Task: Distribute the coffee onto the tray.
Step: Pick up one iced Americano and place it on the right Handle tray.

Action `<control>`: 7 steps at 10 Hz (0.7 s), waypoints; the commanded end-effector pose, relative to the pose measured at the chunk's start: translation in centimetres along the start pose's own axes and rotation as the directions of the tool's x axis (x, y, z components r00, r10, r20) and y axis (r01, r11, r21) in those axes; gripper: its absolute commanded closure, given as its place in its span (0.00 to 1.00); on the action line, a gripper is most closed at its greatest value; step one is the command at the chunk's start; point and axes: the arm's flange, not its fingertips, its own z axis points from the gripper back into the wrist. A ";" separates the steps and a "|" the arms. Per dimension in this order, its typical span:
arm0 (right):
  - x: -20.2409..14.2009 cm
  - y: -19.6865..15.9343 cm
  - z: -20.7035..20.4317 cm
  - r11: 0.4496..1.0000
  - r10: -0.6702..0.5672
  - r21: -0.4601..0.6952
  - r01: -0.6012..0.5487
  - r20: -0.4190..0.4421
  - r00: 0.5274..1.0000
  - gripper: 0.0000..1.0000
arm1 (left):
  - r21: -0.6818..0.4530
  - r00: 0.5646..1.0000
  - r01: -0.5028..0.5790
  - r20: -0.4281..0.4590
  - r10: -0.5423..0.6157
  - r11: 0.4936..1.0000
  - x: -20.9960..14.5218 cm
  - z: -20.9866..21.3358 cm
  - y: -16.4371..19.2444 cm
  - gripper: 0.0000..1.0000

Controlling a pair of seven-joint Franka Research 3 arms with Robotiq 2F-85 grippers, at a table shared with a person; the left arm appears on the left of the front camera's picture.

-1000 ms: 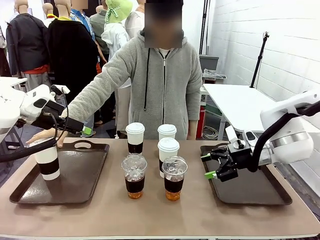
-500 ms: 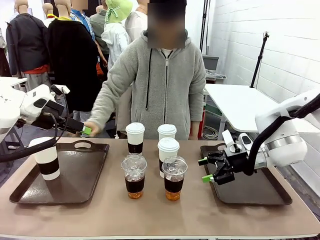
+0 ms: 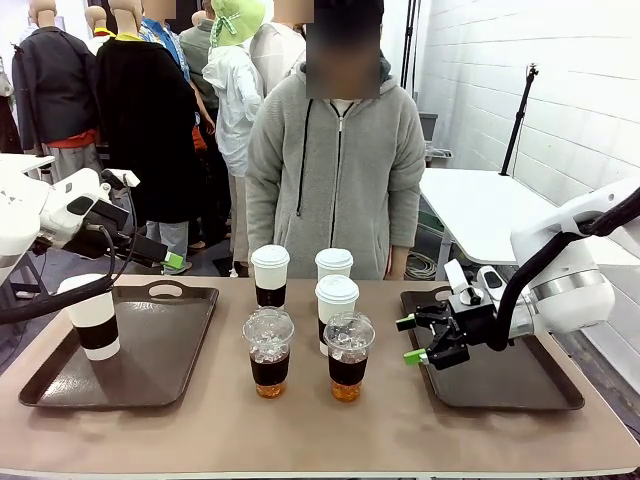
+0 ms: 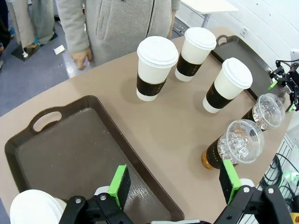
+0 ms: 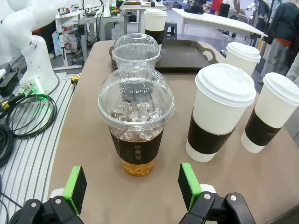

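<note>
We log left claw (image 3: 172, 260) released, grasping nothing, raised over far side of left tray (image 3: 170, 350). One paper cup (image 3: 95, 318) on that tray's left side; left wrist view catches its lid (image 4: 28, 207) at bottom corner. Mid-desk (image 3: 300, 430): three paper cups (image 3: 336, 300) behind, two iced cups (image 3: 269, 350) in front. Right claw (image 3: 410, 338) released at left rim of right tray (image 3: 500, 385). Right wrist view puts nearer iced cup (image 5: 136, 121) ahead, centred between pads (image 5: 75, 186), not touching. Left wrist view adds person's hand (image 4: 81, 57) beyond desk's far edge. Bare tray floor right of paper cup; bare desk strip between iced cups and right tray.
</note>
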 end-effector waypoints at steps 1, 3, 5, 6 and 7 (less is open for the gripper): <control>-1.0 -1.0 -1.4 1.000 -0.001 0.008 0.000 0.041 0.999 0.00 | -0.019 1.000 0.014 0.014 -0.013 1.000 -0.1 -0.4 0.5 0.00; -2.0 -1.3 -2.3 1.000 -0.001 0.013 0.000 0.055 0.998 0.00 | -0.019 1.000 0.014 0.014 -0.013 1.000 -0.1 -0.4 0.5 0.00; -2.8 -1.7 -3.5 1.000 0.017 -0.014 -0.016 0.090 0.996 0.00 | -0.019 1.000 0.014 0.014 -0.013 1.000 -0.1 -0.4 0.5 0.00; -3.1 -1.8 -4.2 1.000 0.022 -0.013 -0.021 0.108 0.994 0.00 | -0.019 1.000 0.014 0.014 -0.013 1.000 -0.1 -0.4 0.5 0.00; -3.3 -2.0 -4.7 1.000 0.020 -0.004 -0.019 0.120 0.993 0.00 | -0.019 1.000 0.014 0.014 -0.013 1.000 -0.1 -0.4 0.5 0.00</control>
